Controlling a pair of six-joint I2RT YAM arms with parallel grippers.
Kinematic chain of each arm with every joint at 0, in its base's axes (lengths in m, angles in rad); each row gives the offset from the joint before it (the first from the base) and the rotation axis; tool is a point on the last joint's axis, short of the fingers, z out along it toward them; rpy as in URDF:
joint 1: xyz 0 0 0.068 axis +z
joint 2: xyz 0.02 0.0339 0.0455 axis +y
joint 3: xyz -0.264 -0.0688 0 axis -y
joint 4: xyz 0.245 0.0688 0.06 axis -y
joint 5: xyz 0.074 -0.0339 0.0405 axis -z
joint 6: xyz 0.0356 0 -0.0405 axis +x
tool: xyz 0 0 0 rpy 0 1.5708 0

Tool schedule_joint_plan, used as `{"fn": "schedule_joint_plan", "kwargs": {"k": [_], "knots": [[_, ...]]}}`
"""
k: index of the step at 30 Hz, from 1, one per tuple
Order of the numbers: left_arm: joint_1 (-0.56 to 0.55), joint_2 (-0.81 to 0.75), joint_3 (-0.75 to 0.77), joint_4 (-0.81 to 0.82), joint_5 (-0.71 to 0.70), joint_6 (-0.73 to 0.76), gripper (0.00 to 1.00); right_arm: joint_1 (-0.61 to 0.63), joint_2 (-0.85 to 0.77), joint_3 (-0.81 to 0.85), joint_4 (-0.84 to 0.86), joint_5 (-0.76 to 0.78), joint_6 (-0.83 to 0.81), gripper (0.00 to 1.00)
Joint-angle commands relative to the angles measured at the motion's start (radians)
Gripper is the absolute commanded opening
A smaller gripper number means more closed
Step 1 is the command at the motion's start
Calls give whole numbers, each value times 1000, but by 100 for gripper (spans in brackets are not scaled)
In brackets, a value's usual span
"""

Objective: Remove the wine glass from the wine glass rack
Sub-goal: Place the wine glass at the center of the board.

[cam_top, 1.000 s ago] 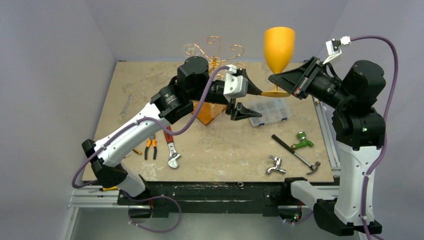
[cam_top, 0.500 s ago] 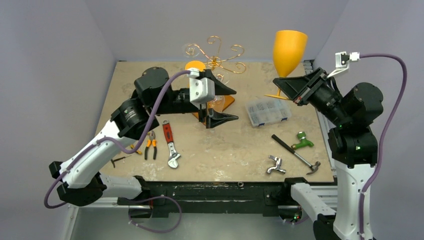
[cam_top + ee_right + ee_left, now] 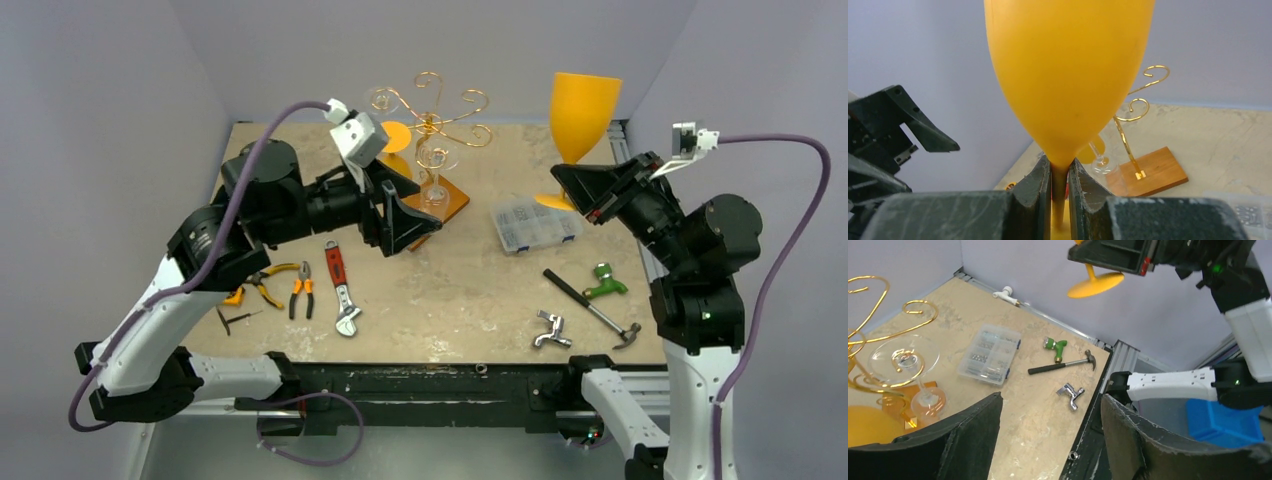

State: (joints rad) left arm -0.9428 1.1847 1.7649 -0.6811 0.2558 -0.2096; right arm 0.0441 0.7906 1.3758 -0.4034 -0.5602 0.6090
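The orange wine glass (image 3: 584,108) is upright, held off the table at the right. My right gripper (image 3: 568,178) is shut on its stem (image 3: 1059,186), below the bowl (image 3: 1068,70). Its round foot shows in the left wrist view (image 3: 1096,284). The golden wire rack (image 3: 431,105) stands at the back centre on its wooden base (image 3: 448,200); it also shows in the right wrist view (image 3: 1129,127). A clear glass (image 3: 435,172) and another orange glass (image 3: 396,136) hang on it upside down. My left gripper (image 3: 420,208) is open and empty, just left of the rack's base (image 3: 1050,440).
A clear parts box (image 3: 535,222) lies right of the rack. A hammer (image 3: 590,300), a green fitting (image 3: 605,282) and a chrome fitting (image 3: 550,330) lie at front right. A wrench (image 3: 343,295) and pliers (image 3: 300,290) lie at front left.
My left arm has drawn back to the left, from the glass's foot to beside the rack's base. My right gripper has carried the orange glass a little further right.
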Motion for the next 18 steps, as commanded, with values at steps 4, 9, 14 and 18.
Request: {"fn": "schedule_joint_plan", "kwargs": {"k": [4, 9, 14, 18], "knots": [[-1, -61, 95, -178, -199, -296, 69, 2, -120, -135, 136, 51, -99, 0], [-1, -68, 106, -256, -215, -284, 67, 2, -131, -166, 54, 18, -245, 0], [29, -24, 198, -346, -189, -263, 70, 3, -187, -240, 62, 28, -380, 0], [132, 43, 294, -409, -35, -307, 69, 2, -200, -246, 13, 21, -461, 0]]}}
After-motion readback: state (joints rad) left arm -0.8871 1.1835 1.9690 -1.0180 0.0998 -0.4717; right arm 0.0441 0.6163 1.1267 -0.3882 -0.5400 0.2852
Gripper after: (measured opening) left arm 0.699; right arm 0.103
